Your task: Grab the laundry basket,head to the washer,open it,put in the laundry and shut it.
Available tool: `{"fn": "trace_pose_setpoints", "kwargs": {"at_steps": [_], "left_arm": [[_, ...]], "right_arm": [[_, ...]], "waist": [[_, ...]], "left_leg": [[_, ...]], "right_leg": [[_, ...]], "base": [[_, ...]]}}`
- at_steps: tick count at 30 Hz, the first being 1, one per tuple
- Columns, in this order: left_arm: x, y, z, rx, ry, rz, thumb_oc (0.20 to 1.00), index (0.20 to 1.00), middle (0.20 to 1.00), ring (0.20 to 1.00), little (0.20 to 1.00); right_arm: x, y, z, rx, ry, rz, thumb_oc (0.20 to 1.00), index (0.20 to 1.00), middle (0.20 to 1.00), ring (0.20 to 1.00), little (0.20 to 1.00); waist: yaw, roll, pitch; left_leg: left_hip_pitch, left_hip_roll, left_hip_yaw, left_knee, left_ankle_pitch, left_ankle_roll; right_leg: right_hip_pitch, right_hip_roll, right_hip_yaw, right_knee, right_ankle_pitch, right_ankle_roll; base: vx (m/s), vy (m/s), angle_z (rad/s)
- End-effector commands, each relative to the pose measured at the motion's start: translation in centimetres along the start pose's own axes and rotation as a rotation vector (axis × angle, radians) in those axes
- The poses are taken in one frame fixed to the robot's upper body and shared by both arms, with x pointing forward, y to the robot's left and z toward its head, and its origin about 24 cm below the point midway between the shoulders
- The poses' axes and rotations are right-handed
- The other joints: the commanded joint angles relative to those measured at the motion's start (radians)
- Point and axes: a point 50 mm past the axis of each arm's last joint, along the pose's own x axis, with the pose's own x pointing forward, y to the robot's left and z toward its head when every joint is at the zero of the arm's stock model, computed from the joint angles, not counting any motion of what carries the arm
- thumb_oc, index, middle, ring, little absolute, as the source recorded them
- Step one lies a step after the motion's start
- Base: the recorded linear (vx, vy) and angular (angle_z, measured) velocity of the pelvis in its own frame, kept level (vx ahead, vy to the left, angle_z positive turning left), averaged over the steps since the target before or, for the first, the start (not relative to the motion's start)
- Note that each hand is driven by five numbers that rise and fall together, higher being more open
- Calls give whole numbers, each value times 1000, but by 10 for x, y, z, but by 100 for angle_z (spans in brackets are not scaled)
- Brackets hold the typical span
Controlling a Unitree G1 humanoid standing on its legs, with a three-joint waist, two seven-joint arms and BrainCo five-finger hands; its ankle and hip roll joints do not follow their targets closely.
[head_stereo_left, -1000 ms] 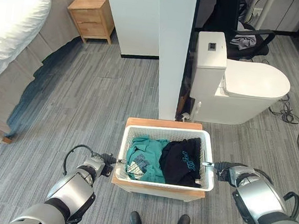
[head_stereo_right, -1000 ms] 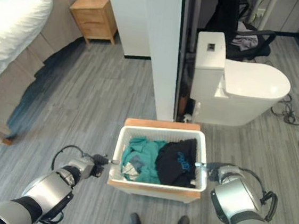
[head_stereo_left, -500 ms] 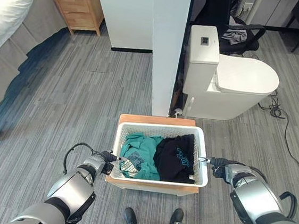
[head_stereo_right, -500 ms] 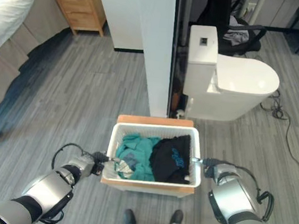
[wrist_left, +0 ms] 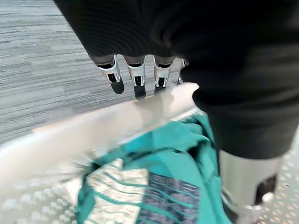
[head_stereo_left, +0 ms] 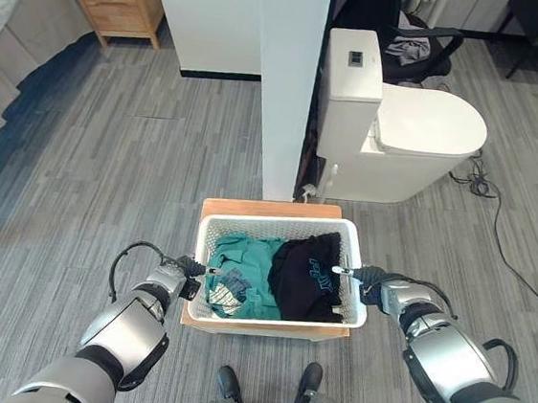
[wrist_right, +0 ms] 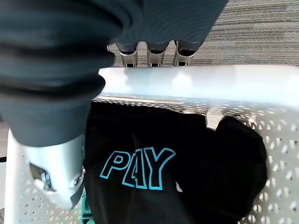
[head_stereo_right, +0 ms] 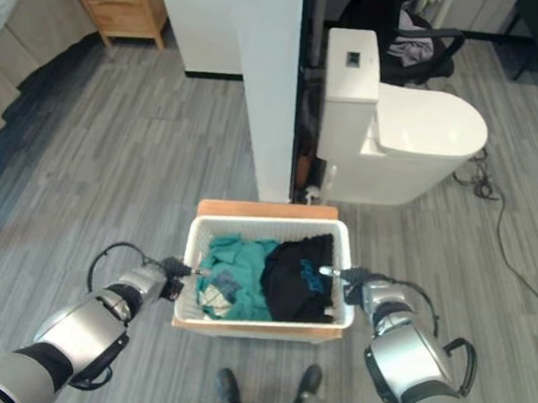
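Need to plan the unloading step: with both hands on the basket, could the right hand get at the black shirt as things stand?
Probably not yet. The right hand is curled on the laundry basket rim, as is the left hand. The black shirt lies uncovered just inside, so it looks easy once the hand lets go.

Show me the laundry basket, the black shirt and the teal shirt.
Laundry basket [head_stereo_left: 281, 224]: left eye view, on its far white rim.
Black shirt [head_stereo_left: 304, 284]: left eye view, on the middle of the cloth.
Teal shirt [head_stereo_left: 243, 261]: left eye view, on the upper folds.
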Motion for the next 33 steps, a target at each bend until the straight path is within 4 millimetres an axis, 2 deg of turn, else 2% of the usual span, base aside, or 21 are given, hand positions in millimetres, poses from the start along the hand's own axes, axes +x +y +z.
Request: {"fn": "trace_pose_setpoints", "kwargs": {"at_steps": [1, 9, 22, 33], "left_arm": [[-7, 28, 41, -18, -111, 85, 1000, 1000, 1000, 1000, 1000], [-7, 27, 46, 13, -122, 86, 1000, 1000, 1000, 1000, 1000], [-6, 28, 39, -6, -115, 89, 1000, 1000, 1000, 1000, 1000], [-6, 30, 39, -43, -137, 105, 1000, 1000, 1000, 1000, 1000]], "right_arm": [[-7, 5, 45, -53, -86, -17, 1000, 1000, 1000, 1000, 1000], [-6, 13, 49, -76, -96, 2, 1000, 1000, 1000, 1000, 1000], [-8, 17, 61, -112, -169, 9, 1000, 1000, 1000, 1000, 1000], [-19, 48, 92, -242, -386, 90, 1000, 1000, 1000, 1000, 1000]], "waist": [[-6, -19, 89], [-12, -26, 101], [-17, -38, 116], [-26, -41, 110]], "left_leg": [[59, -16, -50, -59, 26, -74], [48, -12, -42, -59, 28, -73], [31, -6, -35, -59, 33, -75], [40, -1, -25, -59, 27, -76]], "right_leg": [[125, -3, 29, -253, 192, 103], [107, 3, 40, -254, 197, 102], [83, 13, 56, -254, 199, 98], [86, 19, 62, -254, 195, 99]], "base": [[-14, 2, -4], [-6, 0, -5], [-3, -2, -2], [7, -1, -5]]}}
